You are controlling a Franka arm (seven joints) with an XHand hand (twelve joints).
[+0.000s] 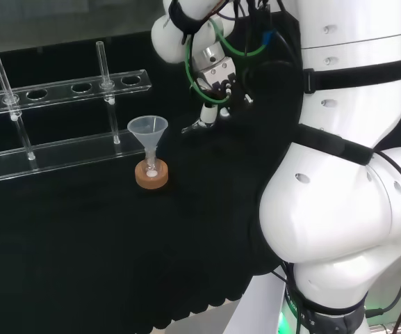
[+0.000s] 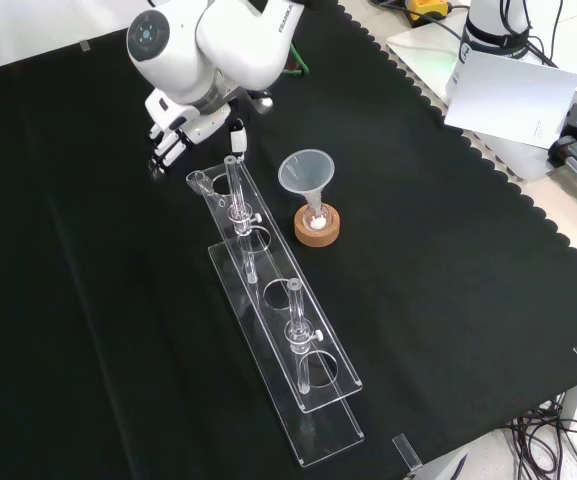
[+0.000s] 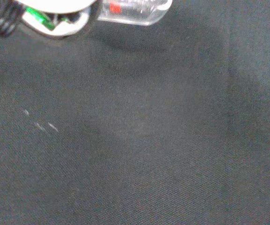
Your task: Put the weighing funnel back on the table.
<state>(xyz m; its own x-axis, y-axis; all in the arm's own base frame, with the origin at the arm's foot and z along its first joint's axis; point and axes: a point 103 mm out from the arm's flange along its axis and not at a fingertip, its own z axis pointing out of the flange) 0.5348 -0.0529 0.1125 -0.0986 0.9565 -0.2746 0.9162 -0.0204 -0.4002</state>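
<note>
Black cloth (image 2: 448, 300): covers the bench.
Arm (image 1: 339, 209): white links at the head view's right.
Clear rack (image 2: 326, 432): long, with glass tubes upright in it, just left of the funnel in the front view.
Hand (image 2: 183, 122): above the cloth at the rack's far end, fingers open near the weighing funnel.
Funnel (image 2: 306, 172): mouth up, stem in a small flask.
Cork ring (image 2: 318, 228): under that flask.
Weighing funnel (image 3: 135, 11): small clear piece at the hand, on the cloth.
</note>
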